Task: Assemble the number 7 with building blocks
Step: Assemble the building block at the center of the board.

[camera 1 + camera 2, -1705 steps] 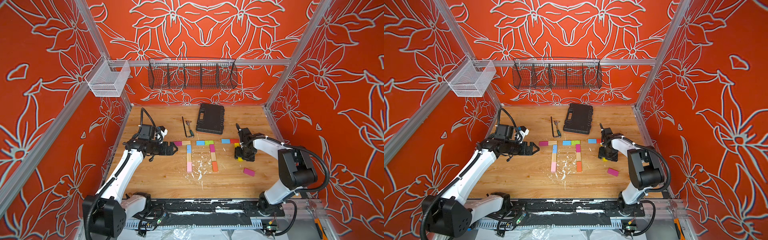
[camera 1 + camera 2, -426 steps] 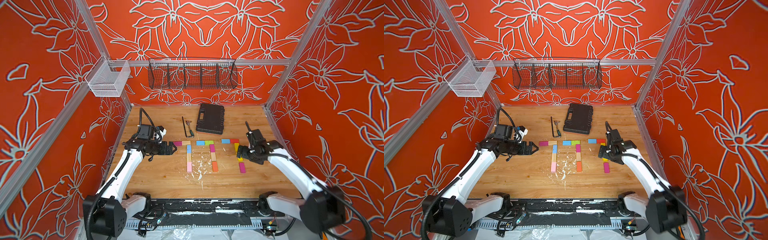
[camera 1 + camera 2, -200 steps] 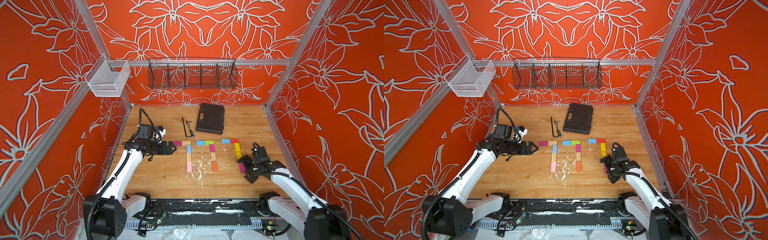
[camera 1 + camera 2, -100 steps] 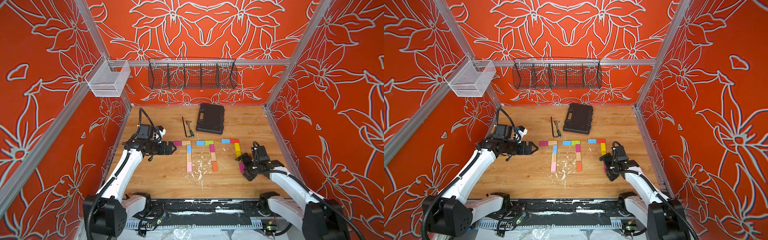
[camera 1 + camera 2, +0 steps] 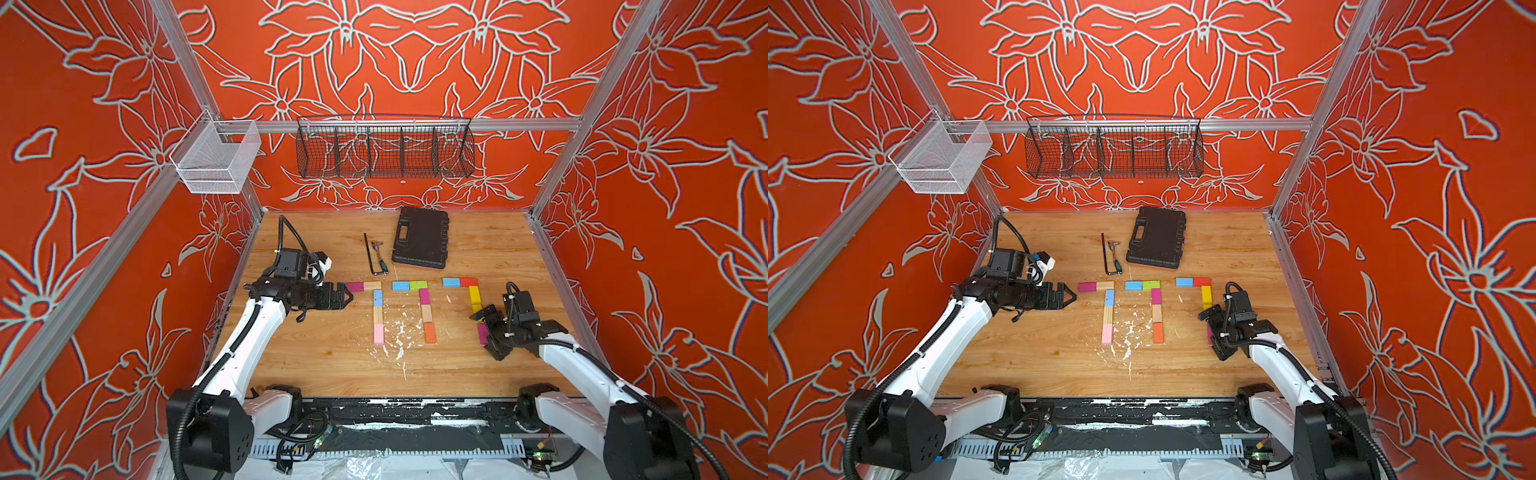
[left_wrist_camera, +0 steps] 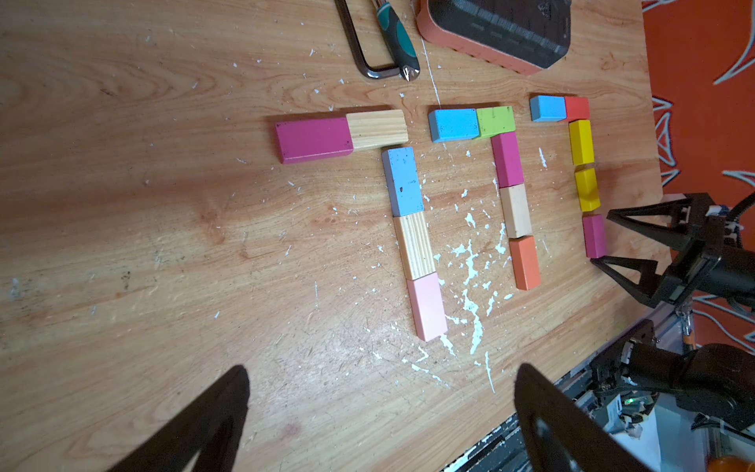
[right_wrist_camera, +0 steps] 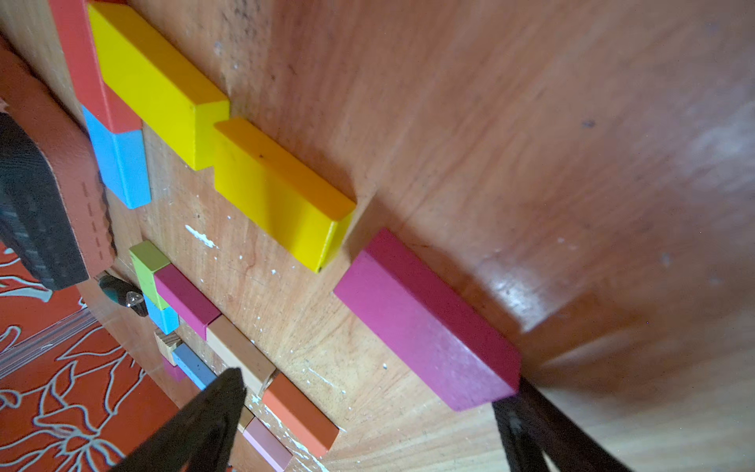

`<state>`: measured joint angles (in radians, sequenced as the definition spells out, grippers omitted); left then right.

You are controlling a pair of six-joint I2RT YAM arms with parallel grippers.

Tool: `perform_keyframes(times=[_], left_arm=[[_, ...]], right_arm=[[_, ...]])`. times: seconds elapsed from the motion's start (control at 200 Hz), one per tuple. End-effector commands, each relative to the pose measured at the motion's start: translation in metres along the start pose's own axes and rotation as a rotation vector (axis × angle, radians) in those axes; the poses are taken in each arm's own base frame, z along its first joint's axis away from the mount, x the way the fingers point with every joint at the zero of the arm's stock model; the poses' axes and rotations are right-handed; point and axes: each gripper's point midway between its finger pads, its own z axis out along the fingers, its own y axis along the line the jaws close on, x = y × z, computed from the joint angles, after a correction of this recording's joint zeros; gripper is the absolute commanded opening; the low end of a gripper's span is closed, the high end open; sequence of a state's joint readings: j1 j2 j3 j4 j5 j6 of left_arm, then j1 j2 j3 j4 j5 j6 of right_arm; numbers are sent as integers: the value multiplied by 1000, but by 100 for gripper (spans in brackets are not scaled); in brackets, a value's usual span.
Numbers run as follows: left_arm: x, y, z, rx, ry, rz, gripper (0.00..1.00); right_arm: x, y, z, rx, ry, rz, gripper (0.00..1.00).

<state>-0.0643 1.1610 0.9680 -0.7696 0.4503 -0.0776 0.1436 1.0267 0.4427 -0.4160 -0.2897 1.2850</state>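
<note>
Three flat 7 shapes of building blocks lie side by side on the wooden table. The right-hand number 7 (image 5: 468,291) has blue and red across the top, then two yellow blocks (image 7: 282,192) and a magenta block (image 7: 425,323) running down. My right gripper (image 5: 488,334) (image 7: 371,384) is open, its fingertips either side of the magenta block's near end, one finger right against it. My left gripper (image 5: 347,296) (image 6: 382,370) is open and empty, well above bare wood, just left of the leftmost 7's magenta block (image 5: 354,286).
A black case (image 5: 420,243) lies at the back, with a black hex key (image 5: 370,259) and a green-handled bit (image 5: 382,266) beside it. White flecks dot the wood between the figures. A black wire basket (image 5: 384,145) and a white mesh bin (image 5: 216,160) hang on the walls.
The magenta block that lay loose at the front right now ends the right-hand 7. The right gripper has drawn back toward the front, staying open. The left arm has not moved.
</note>
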Motion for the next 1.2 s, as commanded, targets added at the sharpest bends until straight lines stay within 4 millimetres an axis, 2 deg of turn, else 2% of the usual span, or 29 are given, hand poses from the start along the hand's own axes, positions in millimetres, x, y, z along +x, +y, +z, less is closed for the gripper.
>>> perform_keyframes(times=[0.0,0.866,1.196], left_arm=[[1,1,-1,0,9,3,98],[1,1,-1,1,11,2,98],[1,1,0,2,12,2,98]], right_arm=[[-3,-20,6,75,-12,10,97],[-6,-32,9,118,-3,-3,97],[-7,-30,13,118,9,-2,97]])
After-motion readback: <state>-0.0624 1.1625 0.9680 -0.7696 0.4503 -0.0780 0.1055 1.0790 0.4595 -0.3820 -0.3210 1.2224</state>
